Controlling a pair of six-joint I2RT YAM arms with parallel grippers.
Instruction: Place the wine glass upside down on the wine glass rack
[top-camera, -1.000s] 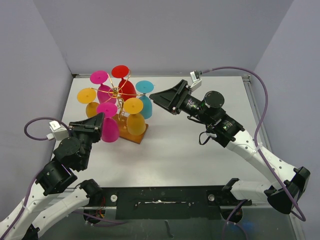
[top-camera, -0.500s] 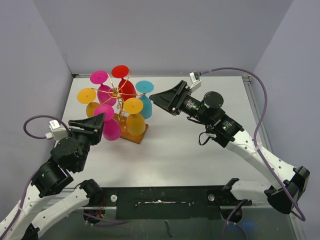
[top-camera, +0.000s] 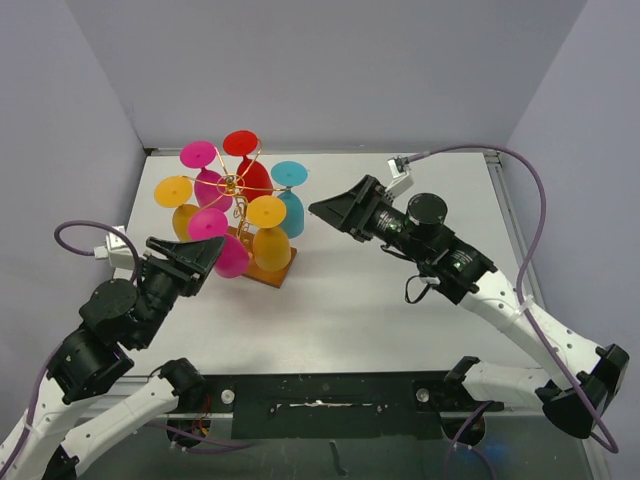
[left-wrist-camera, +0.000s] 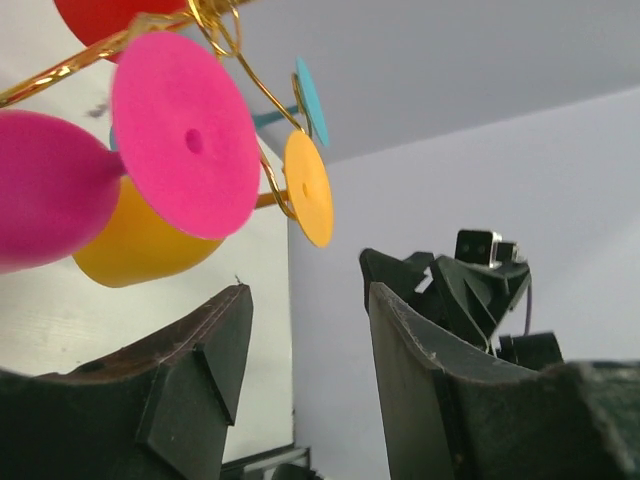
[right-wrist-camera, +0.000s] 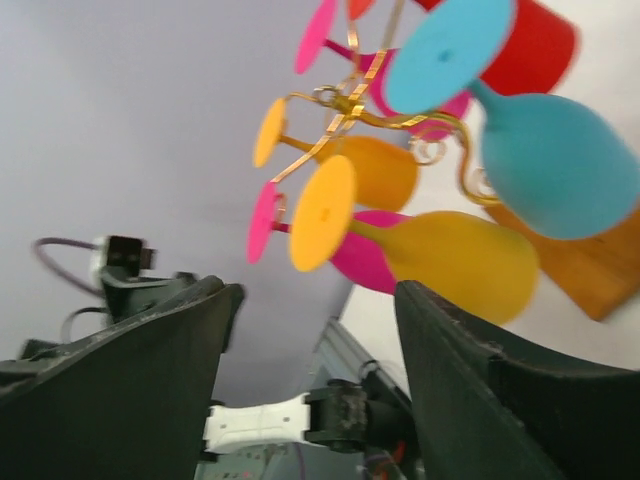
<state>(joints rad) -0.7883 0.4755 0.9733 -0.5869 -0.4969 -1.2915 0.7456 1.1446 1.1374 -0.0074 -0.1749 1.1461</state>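
- The wine glass rack (top-camera: 240, 185) stands on its wooden base (top-camera: 272, 268) at the far left of the table (top-camera: 380, 320). Its gold wire arms radiate from a central post.
- Six glasses hang from the rack, bowl down and foot up. The magenta wine glass (top-camera: 228, 255) is on the near-left arm, and its foot shows in the left wrist view seated against the wire.
- The others are a pink glass (top-camera: 198, 155) at far left, a red glass (top-camera: 250, 178) at the far side, a teal glass (top-camera: 291, 212) at right, and two yellow glasses (top-camera: 270, 248) at left and near right.
- Progress: no glass lies on the table or in either claw, so the placement appears complete. Only clearing the arms seems to remain.
- The left gripper (left-wrist-camera: 308, 300) sits just beside the magenta glass on its near-left side. Its jaws are parted and hold nothing.
- The right gripper (right-wrist-camera: 315, 295) is to the right of the rack, clear of the teal glass. Its jaws are spread wide and empty.
- Change from the earlier frames: the left jaws have opened from a closed hold at the magenta glass, and the left arm has drawn back toward the near edge.
- The right arm has retreated slightly to the right. The magenta glass has stayed on its arm.
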